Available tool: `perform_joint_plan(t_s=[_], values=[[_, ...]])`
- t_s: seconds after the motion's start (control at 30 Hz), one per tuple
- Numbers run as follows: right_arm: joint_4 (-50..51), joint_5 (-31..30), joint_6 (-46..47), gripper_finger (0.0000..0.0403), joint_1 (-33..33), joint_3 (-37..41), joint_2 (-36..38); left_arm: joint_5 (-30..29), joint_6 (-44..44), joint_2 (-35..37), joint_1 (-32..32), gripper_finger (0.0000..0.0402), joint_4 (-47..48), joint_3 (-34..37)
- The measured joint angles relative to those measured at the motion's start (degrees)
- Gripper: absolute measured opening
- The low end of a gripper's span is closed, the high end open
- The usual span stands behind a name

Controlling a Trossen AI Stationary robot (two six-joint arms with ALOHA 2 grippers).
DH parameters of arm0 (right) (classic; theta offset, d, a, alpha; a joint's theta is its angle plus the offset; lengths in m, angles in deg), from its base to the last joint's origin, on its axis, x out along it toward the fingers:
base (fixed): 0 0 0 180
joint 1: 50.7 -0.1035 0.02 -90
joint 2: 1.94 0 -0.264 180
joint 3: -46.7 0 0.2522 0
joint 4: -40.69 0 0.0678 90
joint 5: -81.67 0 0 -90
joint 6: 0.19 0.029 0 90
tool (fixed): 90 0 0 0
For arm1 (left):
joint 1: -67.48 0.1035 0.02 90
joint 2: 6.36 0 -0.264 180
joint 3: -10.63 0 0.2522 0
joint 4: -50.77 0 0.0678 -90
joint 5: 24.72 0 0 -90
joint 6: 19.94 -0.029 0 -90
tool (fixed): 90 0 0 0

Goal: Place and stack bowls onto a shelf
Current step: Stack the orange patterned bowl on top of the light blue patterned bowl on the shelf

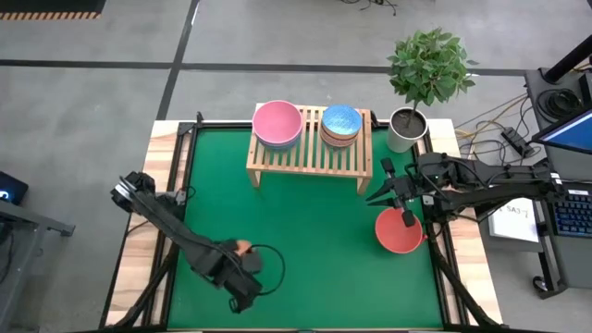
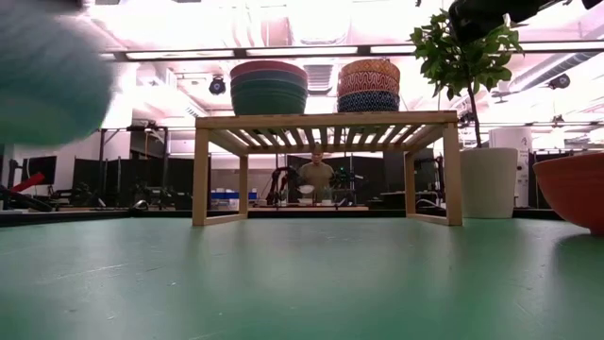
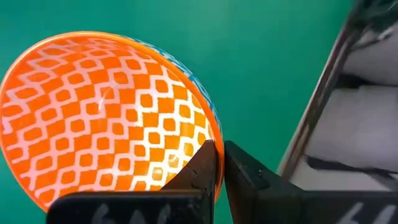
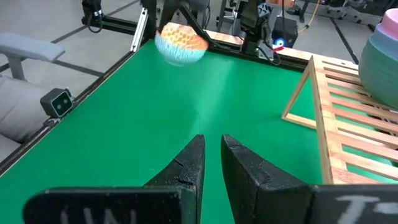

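Observation:
A small bowl [image 3: 106, 118] with an orange and white lattice inside and a teal outside hangs over the table's near left part, with my left gripper [image 3: 217, 158] shut on its rim. It also appears, blurred, in the right wrist view [image 4: 180, 40]. The light-wood shelf [image 1: 310, 157] at the far middle carries a stack of larger bowls topped by a pink one [image 1: 277, 123] and a stack of smaller bowls topped by a light blue one [image 1: 341, 120]. A red bowl [image 1: 400, 231] sits on the mat at the right. Above its far side my right gripper [image 4: 211, 143] waits with a narrow gap, holding nothing. My left gripper pinches the patterned bowl's rim [image 3: 214, 146], one finger [image 3: 199, 168] inside the bowl and the other [image 3: 245, 171] outside against its wall. The fingers come from above, pointing steeply down. The bowl is lifted clear of the mat and hangs tilted below the fingers.
A white plant pot [image 1: 405, 129] with a leafy plant stands at the shelf's right end. Open green mat [image 1: 314, 240] lies between the two arms and in front of the shelf. A person shows far behind the shelf in the low view [image 2: 316, 175].

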State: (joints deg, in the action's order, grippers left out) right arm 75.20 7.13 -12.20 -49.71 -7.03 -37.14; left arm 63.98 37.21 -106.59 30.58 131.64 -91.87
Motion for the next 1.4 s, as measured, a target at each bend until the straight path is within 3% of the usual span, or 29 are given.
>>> perform_joint_plan(t_s=[0.27,0.33,0.47,0.57,0.8,0.9,1.0,1.13,1.4], values=[[1.91,0.01,-0.42,0.0043,0.0,0.07,0.41,-22.67,-30.56,0.02,8.65,0.0001,5.78,-18.25],[1.88,0.02,-0.44,0.0043,-0.02,0.07,0.89,-25.35,-40.49,0.02,11.79,0.0001,4.43,-21.41],[2.86,0.02,-0.45,0.0043,0.0,0.07,1.95,-25.34,-57.72,0.0,19.58,0.0001,1.96,-26.5],[3.51,0.02,-0.44,0.0043,-0.01,0.08,2.37,-23.24,-72.45,0.0,26.11,0.0,-2.05,-29.21],[3.93,0.0,0.01,0.0043,0.0,1.32,2.54,-5.58,-96.57,-2.47,41.05,0.0,-6.31,-36.2],[3.93,-0.42,0.16,0.0043,0.0,1.88,2.54,-0.78,-105.84,-5.43,45.95,0.0,-6.32,-40.4],[3.83,-0.46,1.16,0.0043,0.02,1.9,2.47,0.68,-111.26,-9.53,49.89,0.0,-4.92,-46.4],[3.88,-0.46,2.28,0.0043,0.0,2.16,2.49,1.99,-119.76,-9.57,53.91,0.0,-6.73,-42.34],[1.03,-0.66,3.45,0.0043,0.04,3.62,2.19,4.5,-121.77,-12.28,56.84,0.0,-9.61,-42.69]])
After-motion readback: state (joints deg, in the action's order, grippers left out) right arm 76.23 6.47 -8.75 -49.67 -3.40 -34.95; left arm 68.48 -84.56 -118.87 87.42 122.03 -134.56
